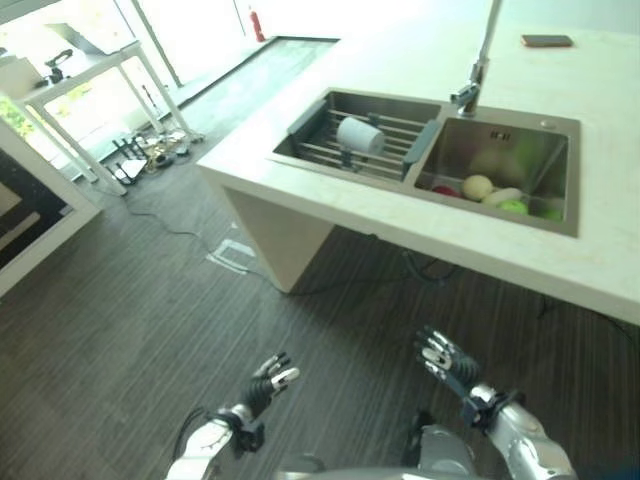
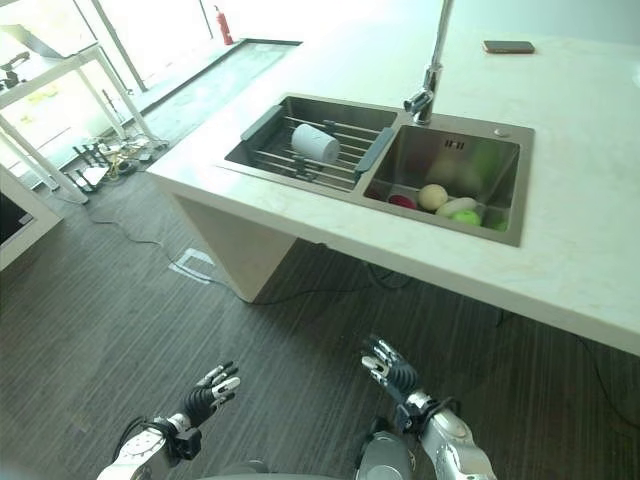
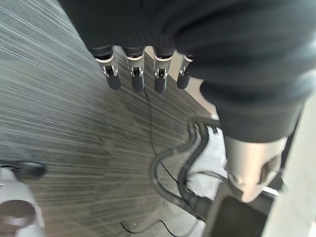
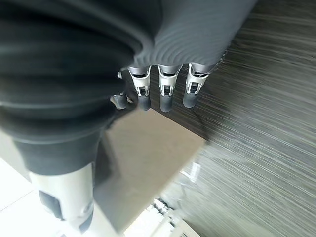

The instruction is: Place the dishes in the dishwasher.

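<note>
Reaching up from well above the floor, both the left hand (image 1: 268,382) and right hand (image 1: 445,358), fingers straight and empty, should be raised toward the white cup (image 1: 359,135) lying in the sink rack (image 1: 322,150).

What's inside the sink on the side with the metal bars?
A white cup lies on its side on the metal wire rack in the steel sink's left basin. The rack's bars are spaced apart, so the basin's bottom shows through.
</note>
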